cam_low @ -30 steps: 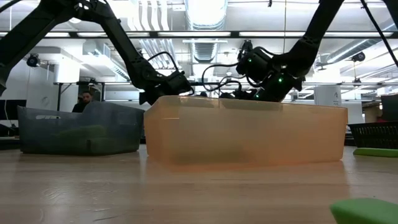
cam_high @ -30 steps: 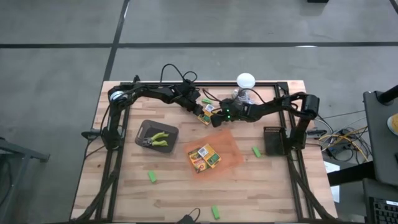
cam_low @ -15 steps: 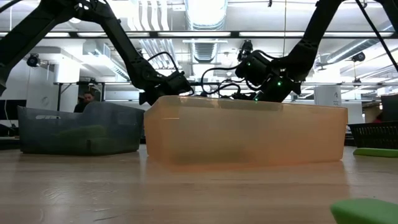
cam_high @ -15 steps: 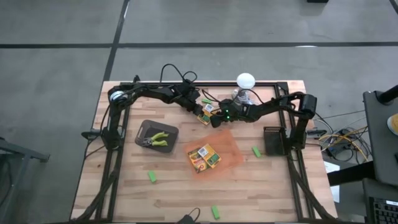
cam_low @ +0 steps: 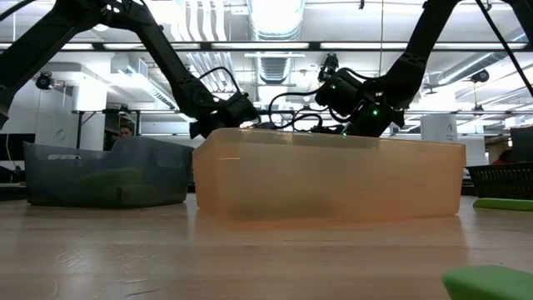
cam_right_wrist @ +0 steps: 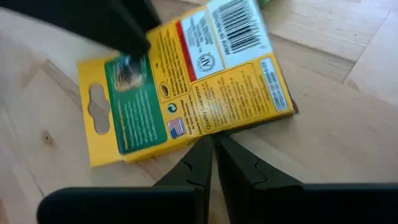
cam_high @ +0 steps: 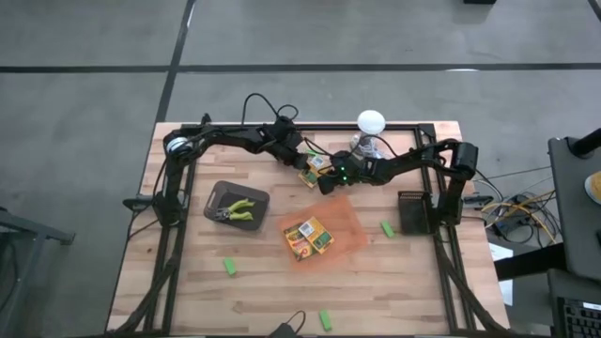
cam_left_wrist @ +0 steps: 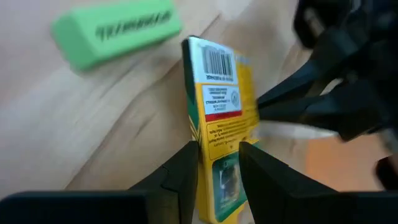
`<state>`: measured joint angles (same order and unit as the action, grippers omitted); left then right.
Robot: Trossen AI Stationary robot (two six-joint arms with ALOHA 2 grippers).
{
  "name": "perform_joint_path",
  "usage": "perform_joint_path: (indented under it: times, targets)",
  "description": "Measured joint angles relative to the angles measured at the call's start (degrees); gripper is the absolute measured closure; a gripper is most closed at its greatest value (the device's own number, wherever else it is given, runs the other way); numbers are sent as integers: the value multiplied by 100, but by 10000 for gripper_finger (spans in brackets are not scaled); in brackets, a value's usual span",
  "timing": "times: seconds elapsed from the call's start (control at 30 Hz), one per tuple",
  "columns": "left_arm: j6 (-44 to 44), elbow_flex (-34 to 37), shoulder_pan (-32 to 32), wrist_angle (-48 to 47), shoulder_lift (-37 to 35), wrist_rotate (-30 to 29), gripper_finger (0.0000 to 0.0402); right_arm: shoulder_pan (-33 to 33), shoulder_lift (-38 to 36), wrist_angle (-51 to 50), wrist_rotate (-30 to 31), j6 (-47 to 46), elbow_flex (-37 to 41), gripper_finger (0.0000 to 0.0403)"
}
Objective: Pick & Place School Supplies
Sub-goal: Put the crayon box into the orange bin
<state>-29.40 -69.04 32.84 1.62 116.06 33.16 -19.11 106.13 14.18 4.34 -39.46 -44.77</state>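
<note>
High view: a wooden slat table (cam_high: pixel 188 272) with a dark frame stands on a grey concrete floor; both dark arms reach in from the far corners and meet near the far middle. The low view looks past the table into a hall with ceiling lights and ducting.

Largest items on the surface: an orange translucent tray (cam_high: pixel 343 225), a dark grey bin (cam_high: pixel 218 195) holding one plier-like tool (cam_high: pixel 239 208), and a black mesh basket (cam_high: pixel 413 212) by the right arm's base. A white round-headed lamp (cam_high: pixel 371 122) stands at the far edge.

Task item under handling: a crayon box (cam_left_wrist: pixel 219 124), yellow with a green panel, a red stripe, a white barcode patch and a hang-hole tab. In the left wrist view it stands on edge over the wood. Two more crayon boxes (cam_high: pixel 308 238) lie in the tray.

Left gripper (cam_left_wrist: pixel 217 163): clamped on the box's broad faces, at the green end. Right gripper (cam_right_wrist: pixel 214 155): fingers pressed together, tips at the box's long edge; whether they touch it cannot be told. In the high view both grippers meet at this box, beyond the tray's far corner and near the lamp.

Smallest items: green stubby pieces lie loose, one (cam_left_wrist: pixel 115 32) just beside the held box, others near the basket (cam_high: pixel 386 228) and toward the near edge (cam_high: pixel 229 267), (cam_high: pixel 324 319).
</note>
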Motion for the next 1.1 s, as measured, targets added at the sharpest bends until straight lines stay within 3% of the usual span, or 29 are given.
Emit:
perform_joint_path:
  times: [0.3,1.1]
  targets:
    - [-62,-225,-7,155,-130,389,282,4,-4,-132,2,2,-9,376]
    - [231,-207,-46,4,-132,378,282,4,0,-7,13,9,4,376]
